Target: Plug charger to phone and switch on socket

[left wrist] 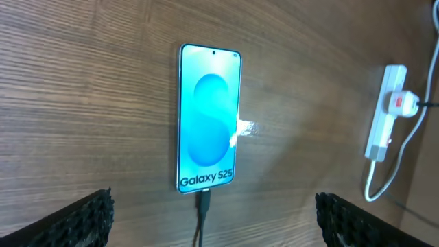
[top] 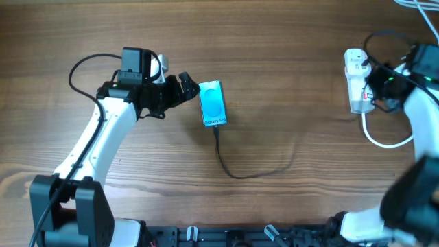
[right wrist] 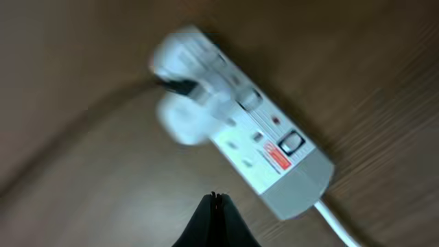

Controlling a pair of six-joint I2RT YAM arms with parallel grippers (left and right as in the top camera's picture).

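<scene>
The socket [top: 356, 81] lay at the counter's [top: 274, 103] upper right, under the closed, empty right hand [right wrist: 216, 199]. The phone [top: 212, 103] sat mid-frame beside the open left hand [top: 186, 87], with the charger [top: 240, 173] apparently plugged in. Switching on seemed in hand: next, open the right hand.

a brown wood-grain table [top: 288, 62] fills every view, softly lit.

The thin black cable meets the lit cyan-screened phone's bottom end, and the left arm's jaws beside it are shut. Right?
No: the left gripper has its jaws wide open, as the left wrist view shows. The thin black cable does meet the cyan-screened phone at its bottom end.
</scene>
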